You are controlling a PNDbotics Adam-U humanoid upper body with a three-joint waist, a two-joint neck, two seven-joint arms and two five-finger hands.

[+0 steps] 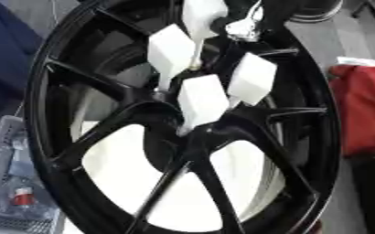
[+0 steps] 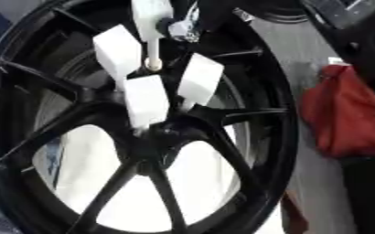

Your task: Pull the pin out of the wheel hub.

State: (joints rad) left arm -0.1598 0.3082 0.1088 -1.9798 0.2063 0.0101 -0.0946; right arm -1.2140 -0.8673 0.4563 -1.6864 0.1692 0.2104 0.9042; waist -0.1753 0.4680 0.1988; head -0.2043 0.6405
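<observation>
My right hand (image 1: 203, 98) pinched the thin, stiff-looking pin (image 2: 152, 52) above the wheel hub (image 1: 192, 137); I judged it light, maybe slippery

Wheel (image 1: 55, 151): set at centre.
Pins (image 1: 203, 100): clustered on the hub, toward 12 o'clock.
Bag (image 1: 366, 109): placed at 3 o'clock.
Basket (image 1: 7, 183): placed at 8 o'clock.
</observation>
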